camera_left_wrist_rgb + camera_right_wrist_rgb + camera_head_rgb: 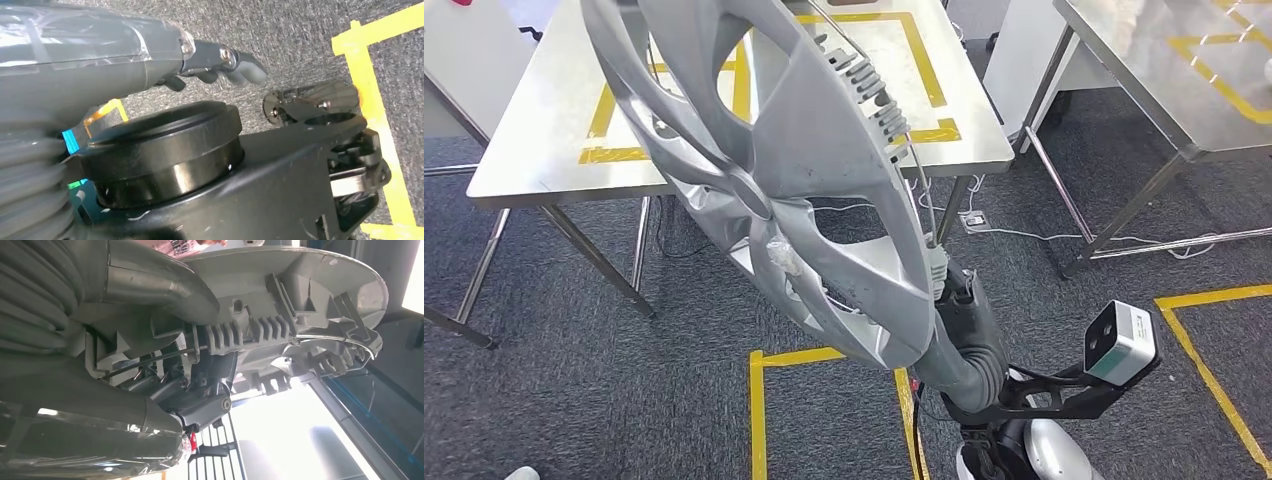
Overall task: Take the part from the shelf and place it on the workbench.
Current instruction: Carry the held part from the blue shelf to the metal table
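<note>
Silver wheel cover (774,170): it is being held up in front of the head camera, tilted on edge, its ribbed clips and wire ring facing up and right.
Right robot hand (200,395): it is gripping the wheel cover at its lower rim, dark fingers (212,372) curling in among the clips on the back side (seen close in the right wrist view), thick thumb pressing the outer face.
Left robot hand (220,62): it is hanging over grey carpet, holding nothing, its fingers open and stretched out.
Counter (554,140): steel, with yellow tape marking a rectangle on top, it is standing beyond the wheel cover, which is not touching it.
Floor (624,400): dark carpet is carrying yellow tape outlines.
Second steel table (1144,70): it is standing to the right.
</note>
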Controlling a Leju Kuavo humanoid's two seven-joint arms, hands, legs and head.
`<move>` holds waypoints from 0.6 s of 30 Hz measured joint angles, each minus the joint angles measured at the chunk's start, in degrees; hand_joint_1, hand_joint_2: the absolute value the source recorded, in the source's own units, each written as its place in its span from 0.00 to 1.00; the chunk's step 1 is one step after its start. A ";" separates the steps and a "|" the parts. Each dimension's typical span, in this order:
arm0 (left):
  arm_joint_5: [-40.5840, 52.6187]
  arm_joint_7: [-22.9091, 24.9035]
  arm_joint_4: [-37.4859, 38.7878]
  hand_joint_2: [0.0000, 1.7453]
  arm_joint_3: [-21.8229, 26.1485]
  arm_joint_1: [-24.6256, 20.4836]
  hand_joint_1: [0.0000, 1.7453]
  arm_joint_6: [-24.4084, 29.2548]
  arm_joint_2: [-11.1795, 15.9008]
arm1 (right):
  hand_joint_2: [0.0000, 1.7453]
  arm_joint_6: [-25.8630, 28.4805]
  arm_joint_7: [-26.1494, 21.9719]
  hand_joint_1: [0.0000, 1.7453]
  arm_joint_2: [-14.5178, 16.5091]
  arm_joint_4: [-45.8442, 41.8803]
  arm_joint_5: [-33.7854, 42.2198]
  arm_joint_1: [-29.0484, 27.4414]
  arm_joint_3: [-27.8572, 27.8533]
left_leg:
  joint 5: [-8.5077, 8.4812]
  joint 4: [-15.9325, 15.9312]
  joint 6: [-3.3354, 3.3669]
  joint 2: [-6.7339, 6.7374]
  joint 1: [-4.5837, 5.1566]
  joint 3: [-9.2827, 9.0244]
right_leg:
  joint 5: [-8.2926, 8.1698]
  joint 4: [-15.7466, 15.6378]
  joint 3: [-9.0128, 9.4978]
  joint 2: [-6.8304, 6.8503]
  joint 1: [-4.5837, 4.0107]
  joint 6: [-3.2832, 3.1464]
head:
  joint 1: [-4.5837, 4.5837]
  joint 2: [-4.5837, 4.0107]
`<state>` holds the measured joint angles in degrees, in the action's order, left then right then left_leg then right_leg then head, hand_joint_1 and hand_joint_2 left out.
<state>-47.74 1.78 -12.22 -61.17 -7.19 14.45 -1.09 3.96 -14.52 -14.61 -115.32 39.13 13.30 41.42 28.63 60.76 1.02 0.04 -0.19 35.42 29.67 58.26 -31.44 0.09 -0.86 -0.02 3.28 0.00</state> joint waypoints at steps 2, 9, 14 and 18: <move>0.00 0.01 0.00 1.00 0.01 0.00 0.00 -0.07 0.07 | 1.00 -0.17 0.11 1.00 0.02 0.01 0.09 0.03 0.04 | -0.11 -0.32 0.64 0.04 0.14 -0.17 | 0.03 -0.34 0.11 0.00 0.17 1.01 | -0.40 0.00; 0.10 0.01 0.02 1.00 0.01 0.03 0.00 -0.22 0.24 | 1.00 -0.48 0.29 1.00 0.04 0.02 0.30 0.26 0.15 | -0.51 -0.99 -0.26 0.07 0.17 -0.59 | 0.00 -0.30 0.22 0.07 0.19 0.28 | -1.54 0.00; 0.26 0.04 0.02 1.00 0.00 0.03 0.00 -0.22 0.24 | 1.00 -0.86 0.29 1.00 0.09 0.02 0.45 0.60 0.17 | -0.48 -1.04 -0.36 0.13 0.16 -0.59 | 0.07 -0.32 0.23 0.07 0.24 0.15 | -1.92 0.00; 0.26 0.17 0.02 1.00 -0.01 0.03 0.00 -0.22 0.24 | 1.00 -0.99 0.29 1.00 0.14 0.02 0.46 0.67 0.17 | -0.43 -1.08 -0.42 0.14 0.21 -0.56 | 0.09 -0.43 0.28 0.07 0.27 0.13 | -2.02 0.00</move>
<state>-47.47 1.95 -12.20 -61.17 -7.16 14.23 -0.85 2.97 -14.23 -14.47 -115.30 39.59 13.98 41.59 28.19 59.68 0.61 0.19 0.02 34.86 29.76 57.83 -31.16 0.15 -0.58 0.11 1.26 0.00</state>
